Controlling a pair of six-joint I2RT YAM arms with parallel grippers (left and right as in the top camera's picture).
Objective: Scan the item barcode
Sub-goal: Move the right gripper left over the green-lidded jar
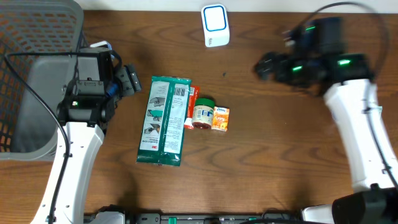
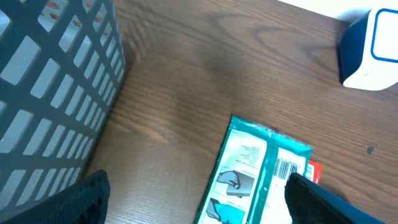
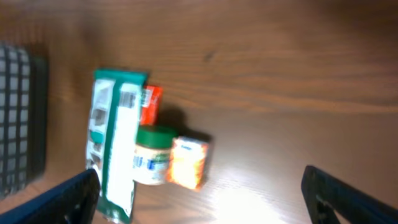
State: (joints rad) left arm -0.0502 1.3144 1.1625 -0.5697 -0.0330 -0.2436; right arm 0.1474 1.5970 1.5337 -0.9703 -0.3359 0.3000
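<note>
left gripper [image 1: 131, 81]: jaws seen open, nothing held, near green packet [image 1: 164, 121] | right gripper [image 1: 263, 65]: jaws seen open, nothing held | items: green packet, red item [image 1: 192, 104], green-lidded jar [image 1: 203, 114] and orange box [image 1: 220, 118] are laid side by side mid-table [image 1: 280, 162] | scanner [image 1: 215, 25]: stood at far edge, well apart

You're looking at a dark brown wood-grain bench [image 1: 267, 155] that fills nearly the whole overhead frame. Along the top edge runs a thin pale strip [image 1: 149, 4] beyond its far side. A grey mesh basket [image 1: 43, 25] sits in the upper left. Lower centre of the right wrist view, soft light sheens the wood
</note>
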